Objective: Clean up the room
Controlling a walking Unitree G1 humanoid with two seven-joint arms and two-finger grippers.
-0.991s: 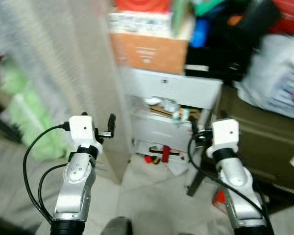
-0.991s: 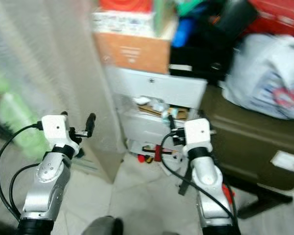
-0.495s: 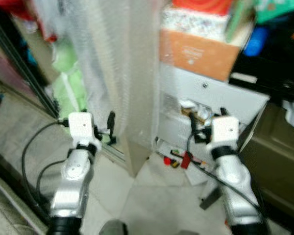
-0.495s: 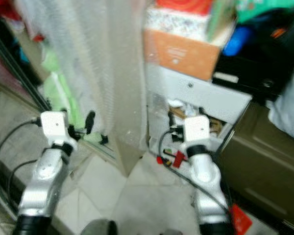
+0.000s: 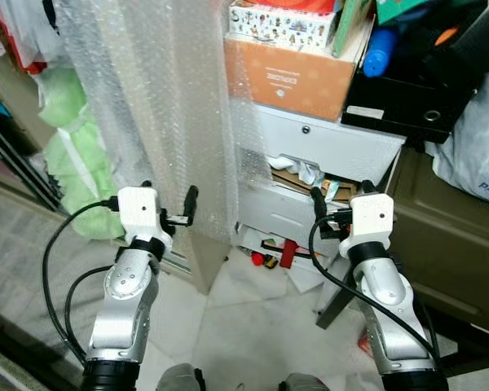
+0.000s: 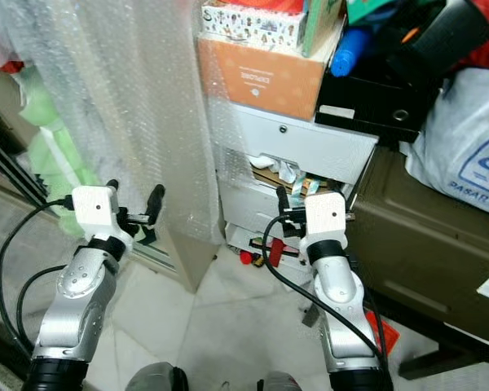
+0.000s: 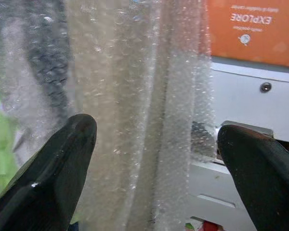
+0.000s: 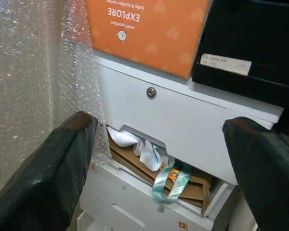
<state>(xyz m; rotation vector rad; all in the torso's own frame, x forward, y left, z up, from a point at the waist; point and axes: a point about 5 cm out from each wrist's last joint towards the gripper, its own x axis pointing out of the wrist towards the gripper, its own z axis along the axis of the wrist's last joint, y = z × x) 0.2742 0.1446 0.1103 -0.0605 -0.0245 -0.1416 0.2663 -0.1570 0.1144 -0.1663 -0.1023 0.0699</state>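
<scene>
Nothing tidied yet, I judge: both my left gripper (image 7: 151,159) and right gripper (image 8: 156,159) are spread wide and empty before the grey drawer cabinet (image 5: 326,155), papers (image 8: 144,151) spilling from its drawer.

bubble wrap (image 5: 171,106) blocks left, cabinet (image 5: 326,163) probably reachable

bubble wrap (image 5: 159,106), grey tiled floor (image 5: 253,326)
</scene>
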